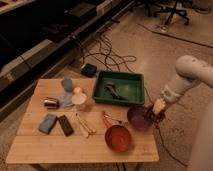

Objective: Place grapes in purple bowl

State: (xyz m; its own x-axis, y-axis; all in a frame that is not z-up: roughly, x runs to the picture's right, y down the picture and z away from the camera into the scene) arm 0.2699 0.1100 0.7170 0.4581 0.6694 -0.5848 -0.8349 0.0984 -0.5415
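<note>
The purple bowl [138,118] sits at the right edge of the wooden table [35,145], just behind the orange bowl [118,138]. My gripper [158,111] hangs at the end of the white arm [186,75], right over the purple bowl's right rim. A small dark reddish lump, apparently the grapes [153,116], shows under the gripper at that rim. It is held, not resting in the bowl.
A green tray [120,75] holding a dark object stands at the back of the table. A blue cup [67,84], a white cup [78,100], a metal can [51,103], a blue sponge [48,123], a black block [65,125] and utensils [85,125] lie to the left. Cables [107,50] cover the floor behind.
</note>
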